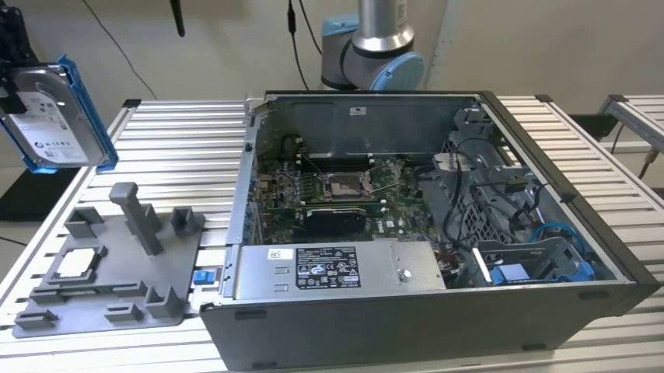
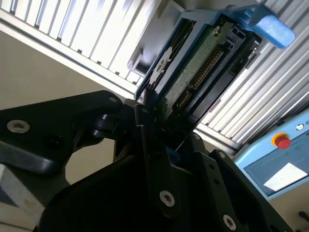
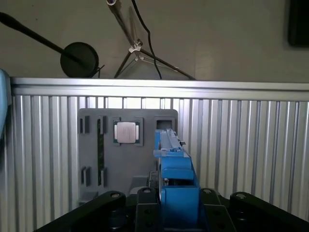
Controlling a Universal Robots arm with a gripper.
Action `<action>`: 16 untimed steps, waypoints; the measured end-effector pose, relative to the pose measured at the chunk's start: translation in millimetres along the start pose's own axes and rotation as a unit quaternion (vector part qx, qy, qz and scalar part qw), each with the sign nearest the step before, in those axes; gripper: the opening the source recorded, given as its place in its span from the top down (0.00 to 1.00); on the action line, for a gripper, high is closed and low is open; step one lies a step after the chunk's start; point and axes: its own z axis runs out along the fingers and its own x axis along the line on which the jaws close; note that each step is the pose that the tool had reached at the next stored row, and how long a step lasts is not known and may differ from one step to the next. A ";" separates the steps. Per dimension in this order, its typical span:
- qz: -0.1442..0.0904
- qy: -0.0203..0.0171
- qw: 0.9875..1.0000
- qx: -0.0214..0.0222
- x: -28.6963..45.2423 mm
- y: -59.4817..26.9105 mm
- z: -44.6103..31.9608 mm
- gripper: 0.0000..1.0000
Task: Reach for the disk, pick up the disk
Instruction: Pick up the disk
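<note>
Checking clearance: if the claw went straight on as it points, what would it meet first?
Probably the gray fixture, beside the chip. The disk it holds would touch before the claw itself. Depth is hard to judge.

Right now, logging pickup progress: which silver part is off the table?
The disk, in its blue bracket, held aloft by the gripper at the exterior view's left. The square chip lies in the grey tray; the stickered box sits inside the computer case.
</note>
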 end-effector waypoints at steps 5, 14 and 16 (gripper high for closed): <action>0.000 0.000 1.000 0.000 0.1 0.0 -10.8 1.00; 0.000 0.000 1.000 0.000 0.3 -0.2 -30.0 1.00; 0.000 0.000 1.000 0.000 0.3 -0.1 -32.7 1.00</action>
